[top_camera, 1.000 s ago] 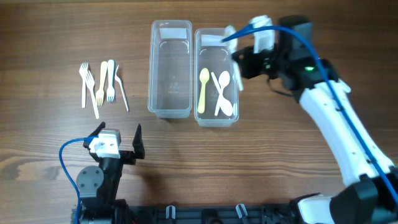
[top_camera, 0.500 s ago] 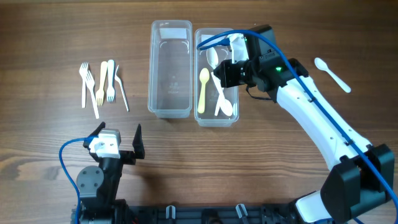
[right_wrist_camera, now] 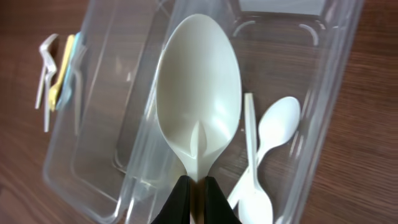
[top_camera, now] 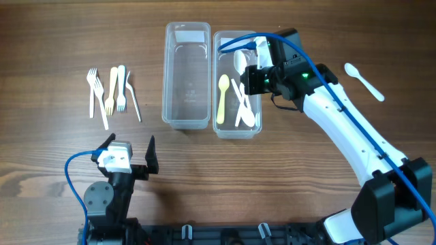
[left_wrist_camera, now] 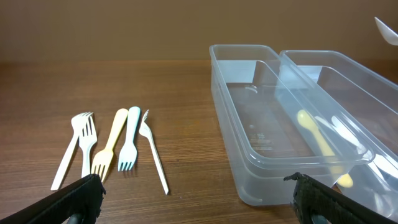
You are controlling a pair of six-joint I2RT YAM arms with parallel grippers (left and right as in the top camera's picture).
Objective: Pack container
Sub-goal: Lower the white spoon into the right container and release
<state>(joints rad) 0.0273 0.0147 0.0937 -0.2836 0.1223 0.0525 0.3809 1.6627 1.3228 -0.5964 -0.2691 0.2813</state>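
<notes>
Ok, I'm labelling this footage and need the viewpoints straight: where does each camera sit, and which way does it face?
Overhead: above the table, looking straight down; shows the left fingers at the near edge and the right fingers over the right container.
Left wrist: low by the table, facing forward at the forks and the empty left container; its open fingers fill the bottom corners.
Right wrist: above the right container, looking down; its fingers pinch a white spoon.
Shared: all three show the forks and both containers.

- The right container (top_camera: 237,135) is blocked from above by the right gripper (top_camera: 251,73), clamped on a white spoon (top_camera: 240,61).
- The left container (top_camera: 185,124) is left uncovered at its top.
- A bare strip of table (top_camera: 151,82) is seen between the forks (top_camera: 112,92) and the left container.
</notes>
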